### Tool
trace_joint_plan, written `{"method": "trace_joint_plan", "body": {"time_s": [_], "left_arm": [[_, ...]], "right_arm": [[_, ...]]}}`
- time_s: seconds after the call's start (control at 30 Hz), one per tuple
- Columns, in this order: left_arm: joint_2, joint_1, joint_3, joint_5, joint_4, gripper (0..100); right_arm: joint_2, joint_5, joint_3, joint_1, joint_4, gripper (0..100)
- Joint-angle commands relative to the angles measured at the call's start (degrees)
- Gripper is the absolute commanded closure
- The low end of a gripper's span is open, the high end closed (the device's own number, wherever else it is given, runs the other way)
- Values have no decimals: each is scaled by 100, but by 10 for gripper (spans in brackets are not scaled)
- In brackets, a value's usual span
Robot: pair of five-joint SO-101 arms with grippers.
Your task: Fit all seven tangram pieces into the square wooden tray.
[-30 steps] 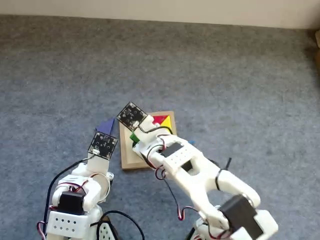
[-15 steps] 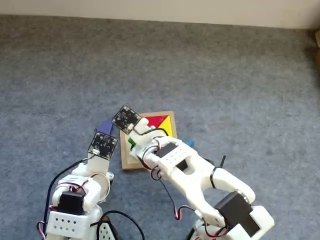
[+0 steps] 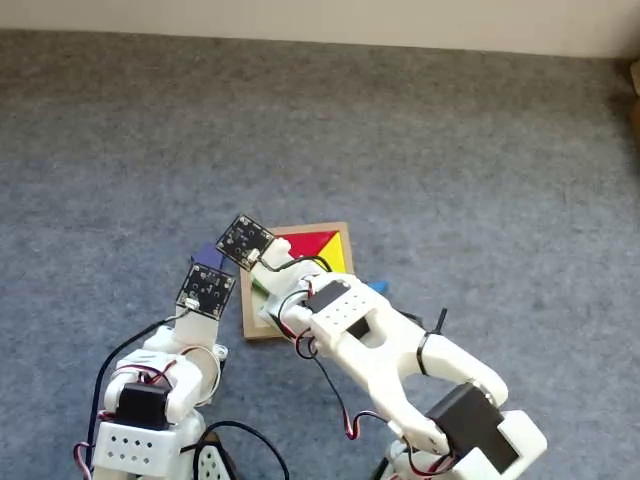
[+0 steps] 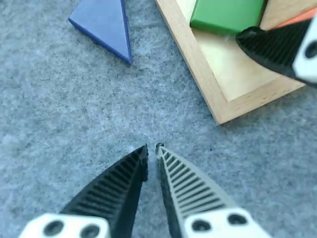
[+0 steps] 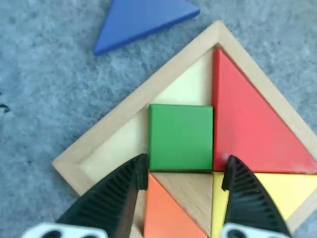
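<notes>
The right fingers are apart and hold nothing. They hang right over the tray, with one tip by one corner of the green square and the other tip by the next corner. The green square lies flat in the tray. The red triangle touches one side of it. The yellow triangle lies along the red one. The orange triangle sits under one finger and touches a corner of the green square. Between the orange and the yellow there is a brown gap. It may be bare wood, but that is hard to tell. Two pale strips of tray floor show between the green square and the rim.

The left fingers are almost together, with just a thin slit between the tips, and hold nothing. They point down at the grey table, close to a corner of the tray. One black right finger shows over that corner, beside the green square.

The blue triangle lies flat on the table, just outside the tray and not touching it.

From above, the right arm reaches across the tray and hides much of it. The red and yellow triangles show at the far side. A small light blue piece peeks out on the table, just beside the tray edge near the right arm.
</notes>
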Motion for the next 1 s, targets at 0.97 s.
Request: {"method": "trace_joint_plan", "body": {"time_s": [0.97], "left_arm": [[-321,75,119,0,26,949]], "right_arm": [[-13,-879,-1174,523,40,929]]}}
